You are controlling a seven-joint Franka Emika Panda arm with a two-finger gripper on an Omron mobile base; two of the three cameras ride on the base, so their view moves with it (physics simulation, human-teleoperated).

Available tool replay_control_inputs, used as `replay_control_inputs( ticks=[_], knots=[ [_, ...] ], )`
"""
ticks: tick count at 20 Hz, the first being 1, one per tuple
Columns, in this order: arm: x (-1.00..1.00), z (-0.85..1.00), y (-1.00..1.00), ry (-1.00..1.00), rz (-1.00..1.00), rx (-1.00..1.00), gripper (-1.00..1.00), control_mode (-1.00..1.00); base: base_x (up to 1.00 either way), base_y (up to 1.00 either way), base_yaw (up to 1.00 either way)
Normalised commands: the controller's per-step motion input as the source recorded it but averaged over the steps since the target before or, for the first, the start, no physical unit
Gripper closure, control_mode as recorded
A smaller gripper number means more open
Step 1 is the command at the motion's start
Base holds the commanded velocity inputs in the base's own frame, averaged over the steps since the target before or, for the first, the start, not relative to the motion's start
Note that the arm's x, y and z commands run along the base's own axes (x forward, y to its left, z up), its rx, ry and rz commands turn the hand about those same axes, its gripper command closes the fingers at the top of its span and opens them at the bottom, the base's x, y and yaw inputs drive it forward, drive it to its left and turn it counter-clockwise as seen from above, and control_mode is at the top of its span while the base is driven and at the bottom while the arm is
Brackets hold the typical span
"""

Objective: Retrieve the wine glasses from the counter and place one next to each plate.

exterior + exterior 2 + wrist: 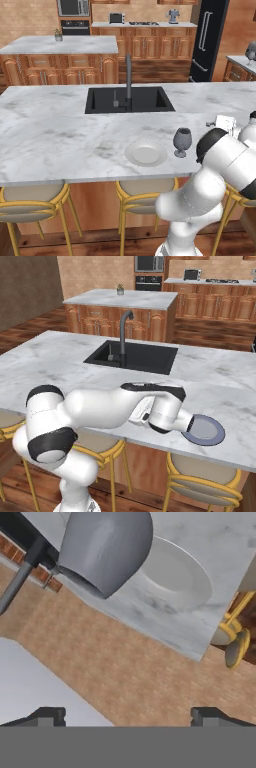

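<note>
Glass: we saw the darker wine glass (182,141) standing upright on the marble table (50,130), just right of the white plate (145,153), apart from it.
Second plate: we noted the blue-grey plate (206,431) near the table's front edge, partly behind the arm's wrist.
Fingers: we found the gripper (128,716) spread wide, nothing between its fingers (50,716); the glass bowl and white plate showed well beyond them.
Surroundings: we logged a black sink (129,99) with a dark faucet (128,75) mid-table, and yellow stools (32,202) below.
</note>
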Motion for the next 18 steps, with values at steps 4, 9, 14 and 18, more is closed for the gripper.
replay_control_inputs(
  ticks=[4,9,14,18],
  knots=[
    [0.00,0.07,0.19,-0.04,0.05,0.00,-1.00,-1.00,0.00,0.00,0.00],
    [-0.27,0.16,0.36,-0.01,0.12,0.00,-1.00,-1.00,0.00,0.00,0.00],
    [-0.27,0.22,0.37,-0.03,0.09,0.00,-1.00,-1.00,0.00,0.00,0.00],
    [-0.58,0.25,0.27,-0.05,0.07,0.00,-1.00,-1.00,0.00,0.00,0.00]
  ],
)
